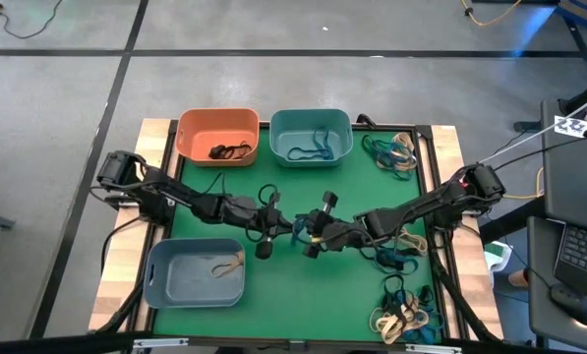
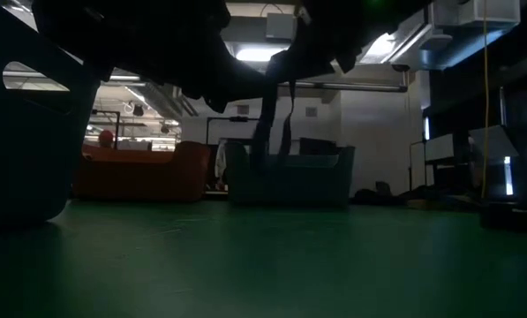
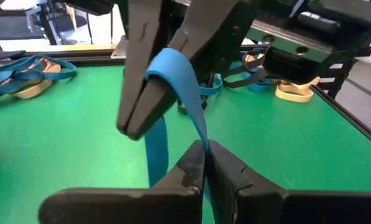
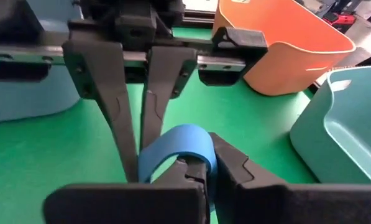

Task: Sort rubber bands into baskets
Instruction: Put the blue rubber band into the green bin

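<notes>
Over the middle of the green mat my left gripper (image 1: 289, 228) and my right gripper (image 1: 309, 237) meet tip to tip. Both are shut on one wide blue rubber band (image 3: 173, 78). In the left wrist view my left gripper (image 3: 205, 150) shows at the bottom and my right gripper (image 3: 135, 124) comes in from above. The orange basket (image 1: 217, 135) and the teal basket (image 1: 311, 136) stand at the far edge. The grey-blue basket (image 1: 195, 272) stands near left. Each basket holds one or more bands. My left gripper pinches one strand of the blue band (image 3: 200, 132) between its two fingertips, coming nearly level from the table's left. The band rises from there to my right gripper, clear of the mat. My right gripper has the band's looped end (image 4: 184, 138) caught between its shut fingers, coming from the table's right and slanting down. The loop bulges out over its fingers (image 4: 232, 163), and a second strand (image 3: 154, 152) hangs down below them.
Heaps of teal, tan and black rubber bands lie on the mat's right side: far right (image 1: 396, 152), mid right (image 1: 399, 254) and near right (image 1: 403, 313). A black frame edges the mat (image 1: 273, 295).
</notes>
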Robot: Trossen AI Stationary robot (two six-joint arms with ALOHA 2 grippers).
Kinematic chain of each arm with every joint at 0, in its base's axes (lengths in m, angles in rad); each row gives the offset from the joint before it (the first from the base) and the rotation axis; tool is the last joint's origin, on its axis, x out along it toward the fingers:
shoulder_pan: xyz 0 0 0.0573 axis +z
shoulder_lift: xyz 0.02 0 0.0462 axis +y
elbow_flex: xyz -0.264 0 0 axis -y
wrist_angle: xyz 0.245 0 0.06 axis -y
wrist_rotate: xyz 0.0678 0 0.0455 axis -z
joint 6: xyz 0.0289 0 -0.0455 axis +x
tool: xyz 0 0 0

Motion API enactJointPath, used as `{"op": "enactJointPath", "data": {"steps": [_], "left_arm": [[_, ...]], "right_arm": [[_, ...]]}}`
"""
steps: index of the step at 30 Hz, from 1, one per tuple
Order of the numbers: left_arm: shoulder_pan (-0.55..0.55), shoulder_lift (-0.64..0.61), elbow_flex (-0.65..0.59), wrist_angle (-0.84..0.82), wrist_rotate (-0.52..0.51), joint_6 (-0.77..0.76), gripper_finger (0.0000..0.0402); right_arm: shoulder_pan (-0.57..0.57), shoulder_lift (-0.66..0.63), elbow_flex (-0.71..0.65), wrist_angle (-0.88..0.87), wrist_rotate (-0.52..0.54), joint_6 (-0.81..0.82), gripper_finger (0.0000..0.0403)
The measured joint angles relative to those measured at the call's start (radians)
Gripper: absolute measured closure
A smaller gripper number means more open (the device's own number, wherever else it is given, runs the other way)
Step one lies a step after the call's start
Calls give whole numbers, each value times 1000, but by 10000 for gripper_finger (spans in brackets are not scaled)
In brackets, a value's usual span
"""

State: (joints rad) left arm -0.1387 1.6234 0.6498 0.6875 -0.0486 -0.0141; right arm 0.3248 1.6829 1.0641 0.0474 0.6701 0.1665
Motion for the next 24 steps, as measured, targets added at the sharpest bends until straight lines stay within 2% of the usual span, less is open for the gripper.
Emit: {"op": "enactJointPath", "data": {"steps": [4,9,11,14,16,19,24], "left_arm": [[9,0,0,-1,-26,5,396],[47,0,9,0,-87,42,398],[69,0,15,3,-139,85,398],[107,-1,27,4,-293,189,399],[138,-1,40,3,-367,259,397],[202,-1,67,4,-391,331,399],[310,-1,135,2,-378,374,398]], "right_arm": [[0,0,0,-8,19,-38,360],[1,-24,0,-109,26,-129,287],[1,-62,0,-204,25,-147,262],[10,-121,0,-390,19,-145,236],[11,-153,0,-517,18,-125,225],[7,-177,0,-675,19,-88,219],[-27,-190,-75,-698,34,-74,223]]}}
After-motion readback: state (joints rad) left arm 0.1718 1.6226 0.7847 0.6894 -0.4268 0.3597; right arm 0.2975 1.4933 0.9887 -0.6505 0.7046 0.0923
